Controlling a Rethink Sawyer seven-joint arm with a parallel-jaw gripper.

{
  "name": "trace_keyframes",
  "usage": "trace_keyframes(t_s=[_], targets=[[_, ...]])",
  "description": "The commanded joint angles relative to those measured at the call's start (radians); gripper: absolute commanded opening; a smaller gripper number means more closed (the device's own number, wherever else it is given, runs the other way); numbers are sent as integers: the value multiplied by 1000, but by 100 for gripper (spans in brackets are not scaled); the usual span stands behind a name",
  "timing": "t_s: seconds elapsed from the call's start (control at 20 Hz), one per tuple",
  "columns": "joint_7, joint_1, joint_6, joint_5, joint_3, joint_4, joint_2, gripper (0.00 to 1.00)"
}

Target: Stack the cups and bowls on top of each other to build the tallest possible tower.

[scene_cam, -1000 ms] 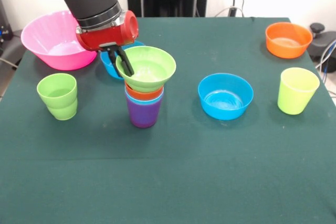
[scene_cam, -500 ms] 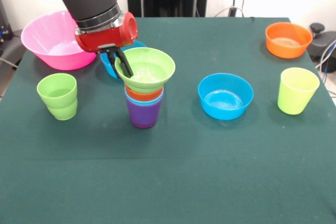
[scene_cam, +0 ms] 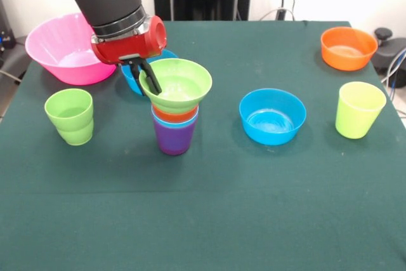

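The tower stands left of centre: a purple cup point(scene_cam: 171, 140) at the base, a light blue cup point(scene_cam: 181, 119) and an orange cup point(scene_cam: 171, 113) nested in it, and a ridged green bowl point(scene_cam: 184, 84) on top. My gripper point(scene_cam: 146, 79) comes down from the upper left. Its fingers straddle the green bowl's left rim, one inside and one outside, shut on it. A stepped green cup point(scene_cam: 70, 116) stands at the left and a yellow-green cup point(scene_cam: 359, 110) at the right.
A blue bowl point(scene_cam: 273, 116) sits right of the tower. A second blue bowl point(scene_cam: 129, 79) is mostly hidden behind the gripper. The large pink bowl point(scene_cam: 63, 49) is at the back left and an orange bowl point(scene_cam: 347, 47) at the back right.
The gripper and the green bowl have sunk slightly onto the orange cup. Everything else is where it was.
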Motion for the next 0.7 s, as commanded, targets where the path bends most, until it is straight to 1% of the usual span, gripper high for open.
trace_keyframes(t_s=[0.05,0.25,0.3,0.7], targets=[[-100,64,-24,-116,-49,-1,63,0],[-102,68,-14,-116,-52,-4,61,0],[-100,69,-13,-116,-53,-4,60,100],[-105,73,-11,-120,-54,-12,59,100]])
